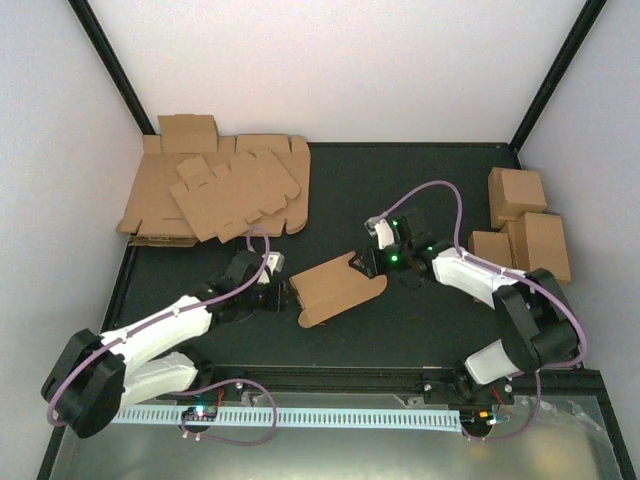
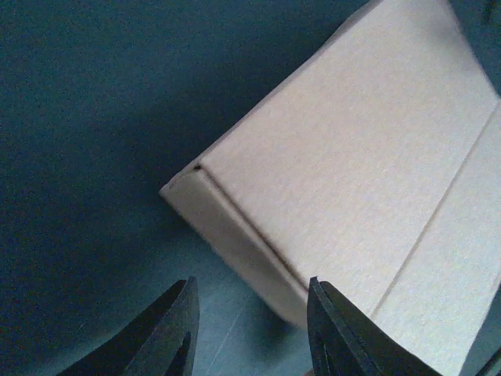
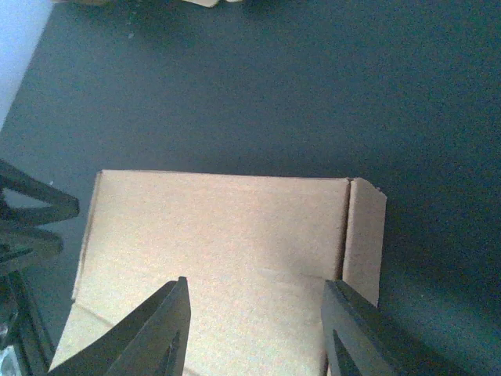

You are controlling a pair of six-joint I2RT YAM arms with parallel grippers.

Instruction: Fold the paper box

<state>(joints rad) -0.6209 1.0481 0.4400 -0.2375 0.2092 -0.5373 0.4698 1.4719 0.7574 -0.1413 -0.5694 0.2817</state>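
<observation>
- Paper box (image 1: 338, 288) part-folded, lying on dark surface (image 1: 400, 330) between both arms.
- Left fingers (image 2: 176, 333) apart, at box corner.
- Right fingers (image 3: 160, 333) apart over its top panel.

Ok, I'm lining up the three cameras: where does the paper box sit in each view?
Top external: paper box at the centre of the picture.
Left wrist: paper box fills the upper right.
Right wrist: paper box across the lower centre.
Shared landmark: the dark table under it.
</observation>
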